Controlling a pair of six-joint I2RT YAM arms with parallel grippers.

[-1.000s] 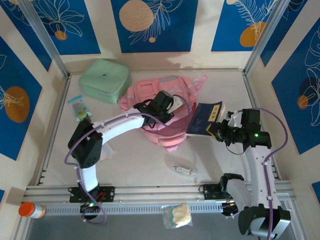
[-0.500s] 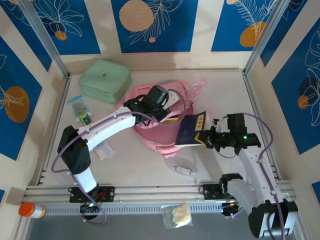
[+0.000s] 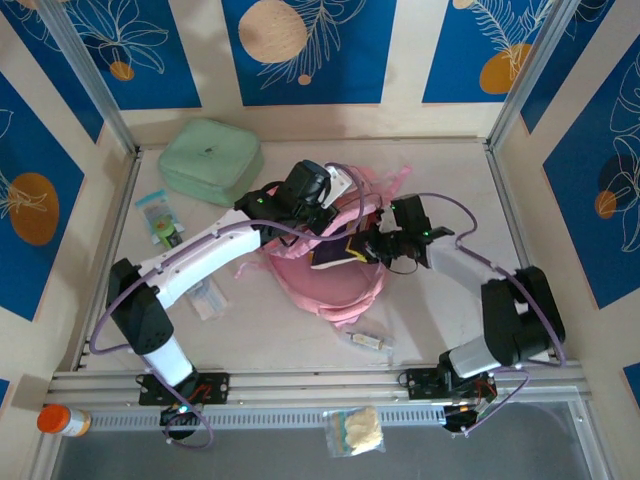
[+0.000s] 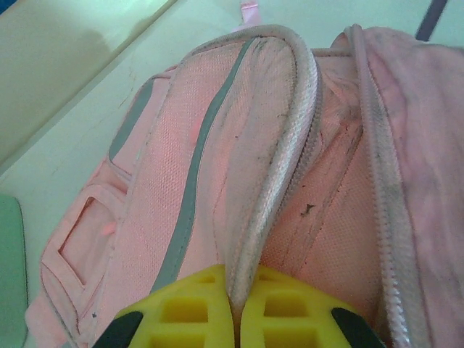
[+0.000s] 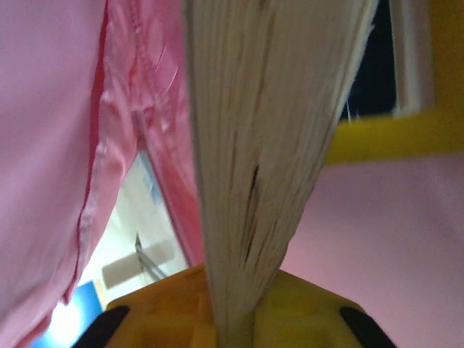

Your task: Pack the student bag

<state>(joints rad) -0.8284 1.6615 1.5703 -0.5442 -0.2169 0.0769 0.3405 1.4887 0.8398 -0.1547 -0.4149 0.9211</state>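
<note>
Left pincer [image 4: 235, 301] is pinching the zip rim of the student bag [image 3: 335, 292], which is lying mid-counter [image 3: 270, 340]; right pincer [image 5: 232, 322] is gripping a book [image 5: 268, 145] at its opening.

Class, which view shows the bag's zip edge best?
Left wrist view: the zip edge runs close and sharp from the left pincer. Top view has the bag small and partly covered; right wrist, blurred pink fabric.
</note>
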